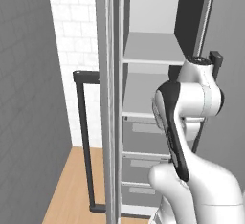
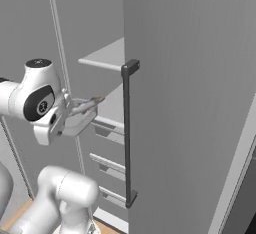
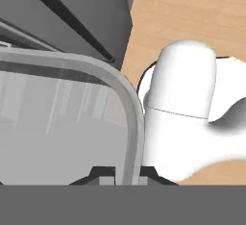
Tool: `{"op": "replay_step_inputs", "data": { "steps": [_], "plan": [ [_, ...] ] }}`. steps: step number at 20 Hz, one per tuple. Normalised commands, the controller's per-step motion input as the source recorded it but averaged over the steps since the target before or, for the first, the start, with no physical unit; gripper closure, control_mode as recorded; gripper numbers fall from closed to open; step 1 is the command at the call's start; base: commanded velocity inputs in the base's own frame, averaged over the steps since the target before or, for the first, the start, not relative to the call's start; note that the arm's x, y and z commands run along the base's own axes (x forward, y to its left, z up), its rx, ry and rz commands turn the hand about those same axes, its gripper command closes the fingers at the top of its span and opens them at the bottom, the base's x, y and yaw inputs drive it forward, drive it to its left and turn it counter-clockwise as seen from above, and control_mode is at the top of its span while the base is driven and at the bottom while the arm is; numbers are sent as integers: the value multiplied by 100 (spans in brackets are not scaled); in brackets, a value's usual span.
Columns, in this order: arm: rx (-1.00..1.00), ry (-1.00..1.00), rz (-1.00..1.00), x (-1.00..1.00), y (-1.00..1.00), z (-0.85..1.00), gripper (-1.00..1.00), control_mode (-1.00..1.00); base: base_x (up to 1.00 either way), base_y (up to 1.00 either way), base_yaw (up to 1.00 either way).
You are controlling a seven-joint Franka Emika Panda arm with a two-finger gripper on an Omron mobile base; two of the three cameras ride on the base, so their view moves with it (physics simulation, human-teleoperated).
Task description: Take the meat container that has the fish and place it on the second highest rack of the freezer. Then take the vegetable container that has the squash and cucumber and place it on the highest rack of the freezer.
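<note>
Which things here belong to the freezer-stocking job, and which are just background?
Job:
- meat container with fish, held in the pincer
- freezer racks

Background:
- door handle
- wood floor
- tiled wall

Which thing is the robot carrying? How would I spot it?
Find the tall grey freezer with its doors open and shelves showing. In front of the shelves, the gripper holds a clear shallow container by its rim. A slim brownish fish lies in it; the shelves look bare.

Both base views look forward, close, into the open freezer (image 1: 148, 50); hand view looks down at floor (image 3: 192, 12).
</note>
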Motion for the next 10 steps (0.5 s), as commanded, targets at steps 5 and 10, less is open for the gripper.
{"op": "replay_step_inputs", "data": {
  "steps": [5, 10],
  "plan": [
    [1, -10, -10, 78, -35, -4, 100, -100, 0, 0, 0],
    [-1, 0, -10, 93, -7, -16, 100, -100, 0, 0, 0]
  ]
}}
